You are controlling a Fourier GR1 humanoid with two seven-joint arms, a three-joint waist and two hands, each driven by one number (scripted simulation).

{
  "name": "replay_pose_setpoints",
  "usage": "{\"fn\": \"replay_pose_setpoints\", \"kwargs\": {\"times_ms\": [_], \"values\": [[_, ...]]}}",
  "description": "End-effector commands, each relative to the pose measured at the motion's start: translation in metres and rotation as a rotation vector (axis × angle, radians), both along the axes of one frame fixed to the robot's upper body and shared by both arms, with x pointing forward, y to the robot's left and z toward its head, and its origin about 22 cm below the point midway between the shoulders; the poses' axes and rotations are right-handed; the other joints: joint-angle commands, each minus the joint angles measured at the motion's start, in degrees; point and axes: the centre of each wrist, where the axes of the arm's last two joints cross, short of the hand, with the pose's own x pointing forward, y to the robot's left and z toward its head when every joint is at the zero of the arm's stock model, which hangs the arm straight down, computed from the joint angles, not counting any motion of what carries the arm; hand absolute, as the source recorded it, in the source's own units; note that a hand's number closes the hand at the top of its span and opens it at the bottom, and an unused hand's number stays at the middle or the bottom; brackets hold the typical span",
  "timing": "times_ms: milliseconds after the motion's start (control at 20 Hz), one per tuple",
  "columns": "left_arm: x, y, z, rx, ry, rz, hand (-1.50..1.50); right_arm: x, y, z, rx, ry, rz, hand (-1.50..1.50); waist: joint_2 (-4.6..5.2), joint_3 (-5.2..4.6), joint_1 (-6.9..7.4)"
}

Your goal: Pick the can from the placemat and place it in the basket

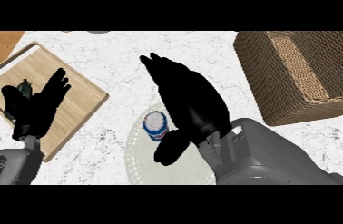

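Right hand [191,105]: mid-view, big in frame, palm down over the counter [127,55]. Fingers straight and laid close together, pointing up and left; thumb splayed out low and left of the palm. Hand released, closed round nothing. Its grey forearm [268,159] comes in from the lower right corner. Can [155,124]: upright, white top showing, blue band on the side, standing in the crook between thumb and palm edge, just left of the palm and just above the thumb tip. Cannot tell whether the hand touches it; the thumb's end overlaps its lower right rim in this view, but no finger curls round it. Can sits on the placemat [140,166], a pale round mat with a dotted border, near the mat's upper left part; hand and forearm hide the mat's right side. Counter is white marble with grey veining. Basket [264,82]: woven, brown, rectangular, upper right, well apart from the can, its opening turned up, lighter weave on the inner wall; cut off by the view's right edge. The right hand lies between can and basket. Left side: a light wooden board [74,100], set at a slant, with a small dark item [25,85] on it, too hidden to name. Left hand [33,107]: resting over the board at the view's left, fingers straight and up, holding nothing, apart from the mat.
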Motion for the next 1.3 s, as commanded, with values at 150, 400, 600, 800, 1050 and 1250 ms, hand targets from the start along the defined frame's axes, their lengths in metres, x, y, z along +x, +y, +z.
{"fn": "replay_pose_setpoints", "kwargs": {"times_ms": [150, 400, 600, 800, 1050, 1250], "values": [[-0.002, 0.011, 0.014, 0.006, -0.011, -0.031, 0.00, 0.013, 0.004, -0.079, 0.119, -0.008, -0.077, -1.50, 0.24, 0.03, 0.94], [0.000, -0.014, -0.009, 0.005, -0.006, -0.020, 0.00, 0.017, 0.039, -0.094, 0.057, 0.039, -0.083, -1.50, 0.17, -0.03, 0.52], [0.004, -0.011, 0.008, -0.010, 0.006, -0.010, 0.00, 0.010, 0.039, -0.121, -0.017, 0.096, -0.071, -1.50, 0.08, -0.01, 0.54], [0.003, -0.016, 0.018, -0.001, 0.003, 0.001, 0.00, 0.019, 0.031, -0.107, -0.058, 0.126, -0.081, -1.50, -0.03, 0.00, 0.32], [0.008, -0.006, -0.021, 0.009, 0.003, -0.004, 0.00, 0.024, 0.017, -0.132, -0.054, 0.118, -0.040, -1.50, 0.14, -0.03, -0.01], [-0.013, -0.010, -0.003, -0.003, -0.003, -0.008, 0.00, 0.036, 0.010, -0.118, -0.021, 0.131, -0.057, -1.50, 0.03, 0.00, 0.44]]}}
